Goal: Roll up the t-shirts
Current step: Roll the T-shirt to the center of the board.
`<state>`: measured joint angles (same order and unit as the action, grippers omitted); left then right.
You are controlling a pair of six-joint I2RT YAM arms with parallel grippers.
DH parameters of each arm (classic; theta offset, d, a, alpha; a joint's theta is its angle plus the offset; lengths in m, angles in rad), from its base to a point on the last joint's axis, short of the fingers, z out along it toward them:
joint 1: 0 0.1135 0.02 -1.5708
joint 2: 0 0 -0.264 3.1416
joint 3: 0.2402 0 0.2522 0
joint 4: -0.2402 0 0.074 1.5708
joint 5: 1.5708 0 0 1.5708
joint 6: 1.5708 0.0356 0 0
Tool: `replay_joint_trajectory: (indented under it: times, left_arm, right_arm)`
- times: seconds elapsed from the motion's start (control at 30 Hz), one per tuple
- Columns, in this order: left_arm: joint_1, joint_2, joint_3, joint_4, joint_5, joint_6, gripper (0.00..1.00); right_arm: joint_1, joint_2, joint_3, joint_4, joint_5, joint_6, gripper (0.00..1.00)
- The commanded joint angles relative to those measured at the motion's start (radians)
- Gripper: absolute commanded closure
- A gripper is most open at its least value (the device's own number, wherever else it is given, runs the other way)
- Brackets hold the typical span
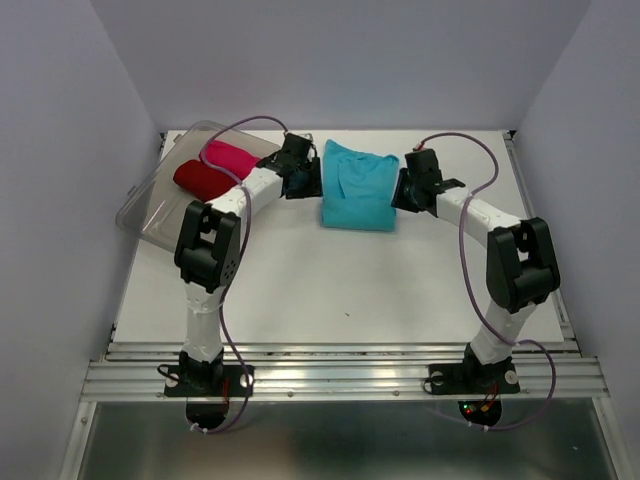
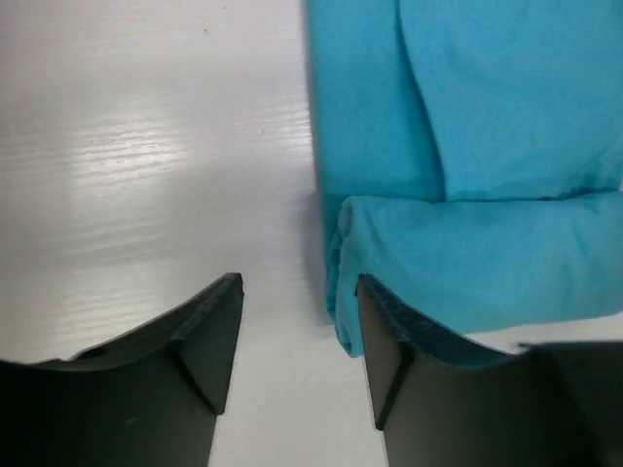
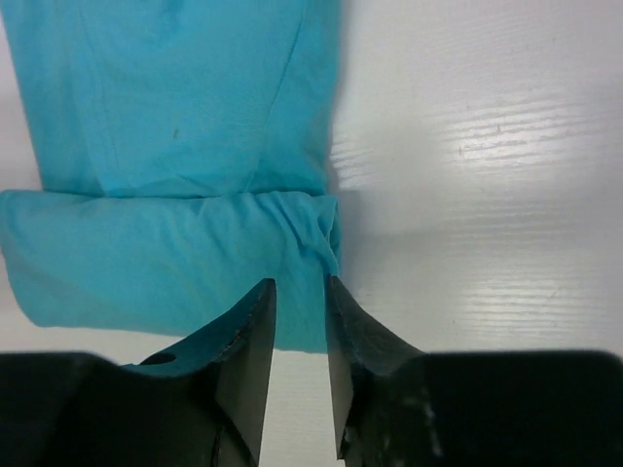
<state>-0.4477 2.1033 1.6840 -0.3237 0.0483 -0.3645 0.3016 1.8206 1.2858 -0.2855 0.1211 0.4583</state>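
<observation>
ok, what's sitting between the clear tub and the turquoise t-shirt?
Only the left pincer, over bare white table, its tips close by the turquoise t-shirt. Nothing else lies between that and the clear tub. The top view shows it.

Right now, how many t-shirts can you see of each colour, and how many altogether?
Turquoise-blue t-shirt: 1
Dark red t-shirt: 1
Bright pink t-shirt: 1
Total: 3
</observation>
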Motion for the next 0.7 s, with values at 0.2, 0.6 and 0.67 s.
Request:
replay_joint_trajectory:
  times: [0.2, 0.6, 0.67]
  left_arm:
    - [-0.037, -0.218, -0.135, 0.087, 0.097, -0.062, 0.82]
    - [-0.052, -0.014, -0.060, 0.181, 0.183, -0.131, 0.85]
    - [-0.049, 0.041, -0.012, 0.155, 0.177, -0.120, 0.85]
  right_arm:
    - [-0.004, -0.043, 0.043, -0.031, -0.040, 0.026, 0.97]
    - [-0.004, 0.193, 0.182, 0.026, -0.126, 0.062, 0.99]
    - [-0.004, 0.213, 0.175, 0.026, -0.126, 0.074, 0.99]
